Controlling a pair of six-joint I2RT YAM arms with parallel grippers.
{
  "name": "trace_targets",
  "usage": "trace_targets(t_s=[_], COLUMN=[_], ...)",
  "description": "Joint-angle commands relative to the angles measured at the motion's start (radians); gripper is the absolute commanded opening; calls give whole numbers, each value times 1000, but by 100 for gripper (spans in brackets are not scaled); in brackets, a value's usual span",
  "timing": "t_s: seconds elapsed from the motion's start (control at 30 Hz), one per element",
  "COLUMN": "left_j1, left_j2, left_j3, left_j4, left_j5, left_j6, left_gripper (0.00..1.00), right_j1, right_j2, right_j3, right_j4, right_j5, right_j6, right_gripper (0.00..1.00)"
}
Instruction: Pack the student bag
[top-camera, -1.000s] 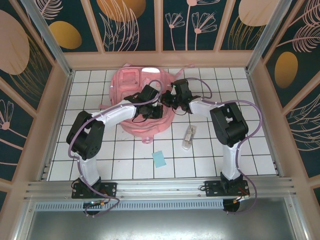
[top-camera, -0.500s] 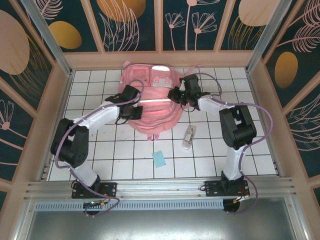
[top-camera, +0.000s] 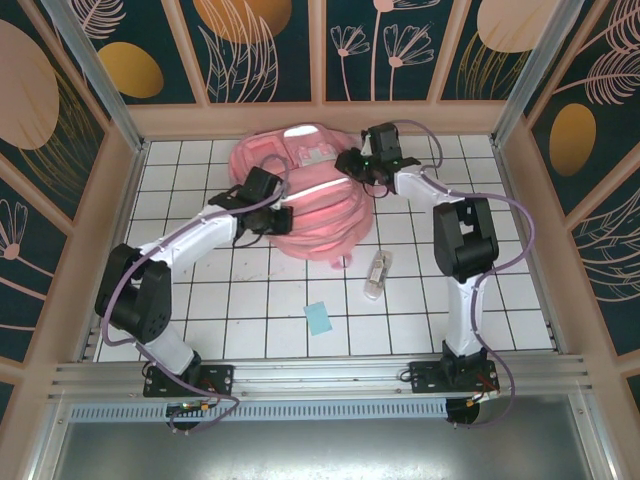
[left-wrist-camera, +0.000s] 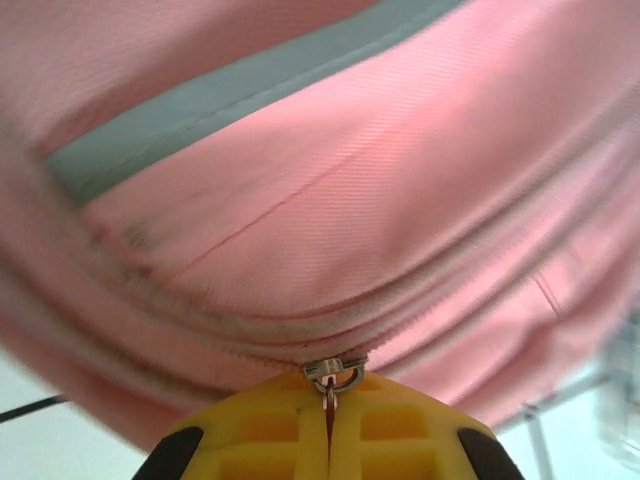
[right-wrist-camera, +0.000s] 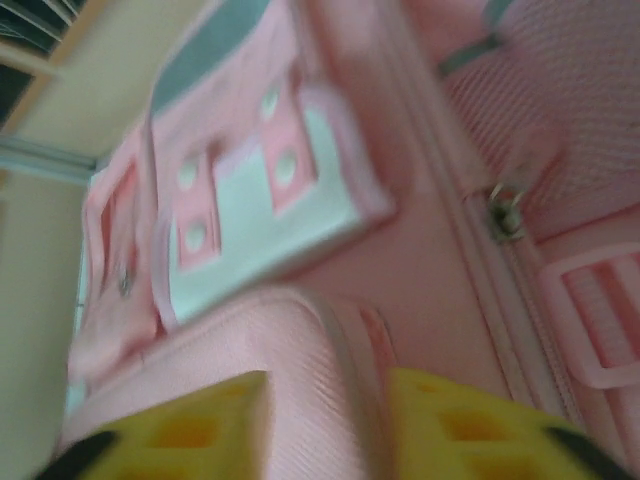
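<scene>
Since half a second ago the right gripper (right-wrist-camera: 325, 400) has travelled toward 12 o'clock, and the student bag (top-camera: 310, 205) has bunched and slid slightly toward 3 o'clock. The bag lies at the table's (top-camera: 250, 300) 12 o'clock end. The left gripper (left-wrist-camera: 329, 410), at the bag's 9 o'clock side, is clenched on a zipper pull (left-wrist-camera: 333, 372). The right gripper's yellow fingers (right-wrist-camera: 190, 435) stand apart around a pink fabric fold at the bag's 1 o'clock corner; whether they pinch it I cannot tell.

Working the zipper looks like the step in hand. A clear oblong item (top-camera: 377, 275) and a blue card (top-camera: 319, 319) lie unpacked at 6 o'clock of the bag. Next, the pull needs drawing along its track with the fabric held taut. No brand or writing is legible.
</scene>
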Motion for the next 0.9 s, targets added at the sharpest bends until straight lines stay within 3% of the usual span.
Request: trace_targets(t_s=[0.0, 0.17, 0.33, 0.47, 0.6, 0.77, 0.8, 0.87], left_j1=[-46, -79, -102, -114, -128, -138, -138, -138], left_j2=[32, 160, 269, 310, 298, 250, 243, 238], left_j3=[20, 175, 323, 367, 343, 274, 262, 243], left_j4=[155, 225, 228, 210, 209, 228, 233, 238], left_j5=[218, 254, 280, 276, 274, 253, 251, 249], left_j6=[-127, -137, -127, -112, -113, -120, -122, -125], left_gripper=[0, 0, 0, 0, 0, 0, 0, 0], right_j1=[-5, -4, -7, -8, -4, 32, 39, 48], right_j2=[-33, -183, -361, -457, -430, -326, -304, -273], right_j3=[42, -100, -303, -473, -526, -477, -468, -470], right_j4=[-6, -47, -54, 36, 124, 183, 194, 231], right_j5=[43, 139, 177, 135, 75, 22, 19, 3], right_j6=[19, 32, 81, 173, 229, 250, 256, 272], right_gripper=[49, 58, 59, 59, 58, 51, 46, 26])
